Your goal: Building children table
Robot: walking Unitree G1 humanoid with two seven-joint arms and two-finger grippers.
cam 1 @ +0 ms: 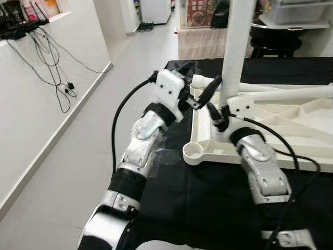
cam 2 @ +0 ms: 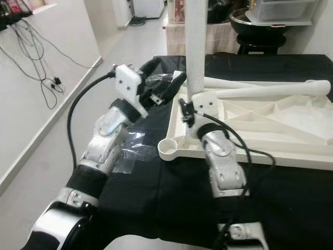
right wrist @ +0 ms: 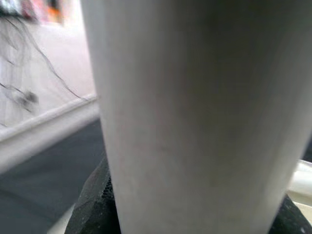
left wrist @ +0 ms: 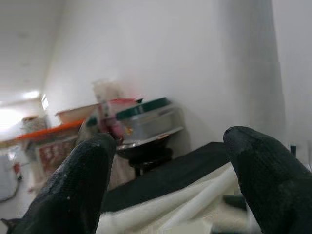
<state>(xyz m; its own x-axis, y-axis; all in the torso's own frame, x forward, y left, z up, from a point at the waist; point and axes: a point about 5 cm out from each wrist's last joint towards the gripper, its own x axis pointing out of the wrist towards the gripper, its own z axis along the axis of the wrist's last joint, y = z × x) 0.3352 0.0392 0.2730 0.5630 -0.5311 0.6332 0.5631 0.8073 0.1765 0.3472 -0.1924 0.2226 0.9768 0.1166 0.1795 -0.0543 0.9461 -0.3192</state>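
A white children's table top lies upside down on a black cloth. One white leg is held upright above its left side. My right gripper is shut on the base of that leg, which looms close in the right wrist view, with a black finger beside it. My left gripper hovers just left of the upright leg, open with nothing between its fingers. A second white leg lies across the table top. An empty round socket sits at the front corner.
Clear plastic wrap lies on the cloth by my left forearm. Cables hang down the white wall at the left. A black stool and storage bins stand behind the table. Open floor runs along the left.
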